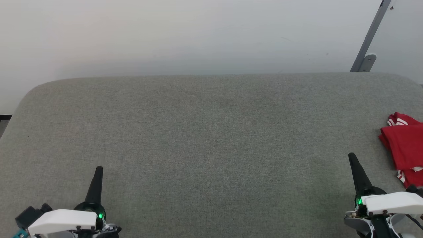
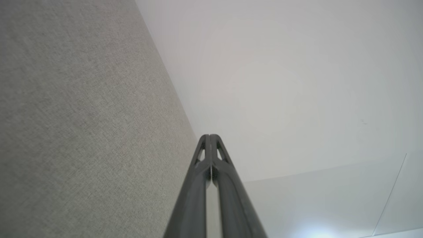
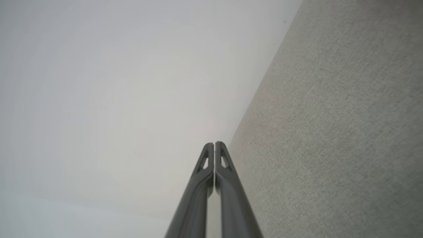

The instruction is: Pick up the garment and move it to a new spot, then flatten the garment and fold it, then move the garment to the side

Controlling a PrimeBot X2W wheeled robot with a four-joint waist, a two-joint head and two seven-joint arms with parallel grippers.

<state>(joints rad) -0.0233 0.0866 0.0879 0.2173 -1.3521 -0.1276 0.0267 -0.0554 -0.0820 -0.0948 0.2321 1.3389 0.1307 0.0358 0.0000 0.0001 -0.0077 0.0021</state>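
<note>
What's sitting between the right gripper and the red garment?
Nothing. In the head view, just bare grey padded surface separates the right gripper from the garment, which lies to its right.

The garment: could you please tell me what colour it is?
The garment is red with white stripes; the head view shows it best.

The surface [image 1: 211, 132] is grey woven cloth, matt and rough-grained; the garment [image 1: 404, 145] is soft red fabric (creased); the left gripper [image 2: 210, 136] and right gripper [image 3: 214, 143] look matt dark plastic.

Grey fabric-covered surface [image 1: 198, 138], folded red garment [image 1: 404, 148] at right edge
</note>
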